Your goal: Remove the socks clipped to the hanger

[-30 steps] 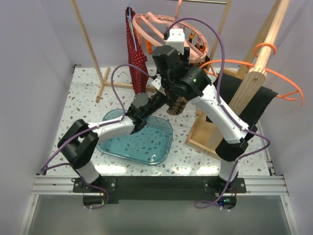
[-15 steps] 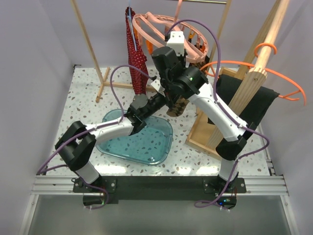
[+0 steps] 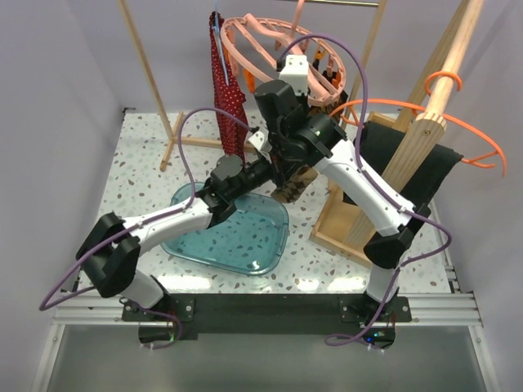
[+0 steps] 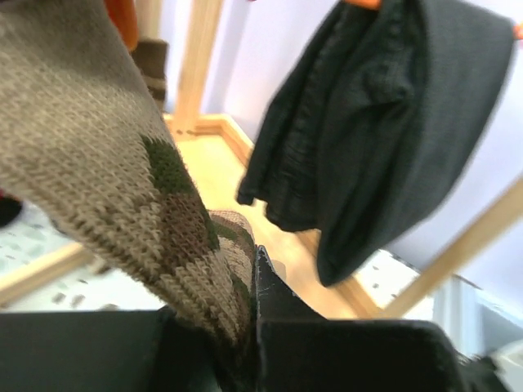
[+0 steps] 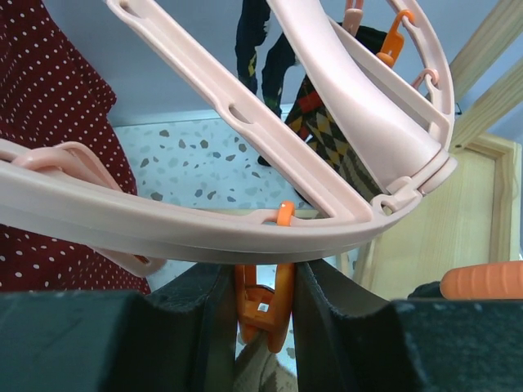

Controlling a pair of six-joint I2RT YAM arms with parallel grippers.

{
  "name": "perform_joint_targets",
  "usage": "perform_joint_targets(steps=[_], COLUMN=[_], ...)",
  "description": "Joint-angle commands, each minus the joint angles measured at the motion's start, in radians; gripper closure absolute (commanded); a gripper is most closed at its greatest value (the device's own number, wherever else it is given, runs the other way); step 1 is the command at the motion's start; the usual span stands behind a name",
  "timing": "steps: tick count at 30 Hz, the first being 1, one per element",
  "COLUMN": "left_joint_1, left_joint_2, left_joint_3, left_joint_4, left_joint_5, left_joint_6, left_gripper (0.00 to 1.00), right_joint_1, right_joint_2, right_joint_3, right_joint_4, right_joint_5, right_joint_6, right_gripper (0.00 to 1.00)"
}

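Right wrist view: the right gripper (image 5: 263,304) was closed on an orange peg (image 5: 263,322) hanging just below the ring of the hanger (image 5: 245,237), one finger pressed against each side of the peg. Further socks (image 5: 327,139) hung clipped at the far side of the ring.

Left wrist view: the left gripper (image 4: 221,331) was clamped partway down a checkered sock (image 4: 106,188), which ran up and away toward the hanger. A black cloth (image 4: 392,122) hung behind it, apart from the sock.

Top external view: both arms met beneath the hanger, above and just behind a blue tray (image 3: 237,237).

Probable faults from this position:

1. Peg not released. If the right fingers bore on the clamping end of the peg instead of its levers, the squeeze would tighten the hold on the sock.
2. Hanger displaced. A pull from the left arm against a closed peg would tilt or swing the ring and could lift its hook.
3. Sock misplaced. A sudden release could let the sock fall beside the tray.
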Motion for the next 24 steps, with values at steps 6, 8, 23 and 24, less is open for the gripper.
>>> perform_joint_targets(steps=[6, 8, 23, 24], left_joint_1=[-0.004, -0.004, 0.094, 0.094], left_joint_2=[-0.126, -0.169, -0.443, -0.465], left_joint_3=[-0.059, -0.076, -0.226, -0.246], left_joint_4=[-0.195, -0.285, -0.675, -0.675], left_joint_5=[0.118, 0.085, -0.075, -0.077], left_joint_6=[-0.146, -0.159, -0.218, -0.225], left_gripper=[1.00, 1.00, 0.95, 0.90], right_joint_1=[-0.007, -0.007, -0.007, -0.006], right_joint_2=[-0.106, -0.103, -0.181, -0.183], right_joint_3=[-0.054, -0.045, -0.151, -0.151], right_joint_4=[0.089, 0.074, 0.099, 0.103], right_joint_5=[-0.009, -0.013, -0.126, -0.131], right_joint_6=[0.028, 0.029, 0.068, 0.065], right_gripper=[1.00, 1.00, 1.00, 1.00])
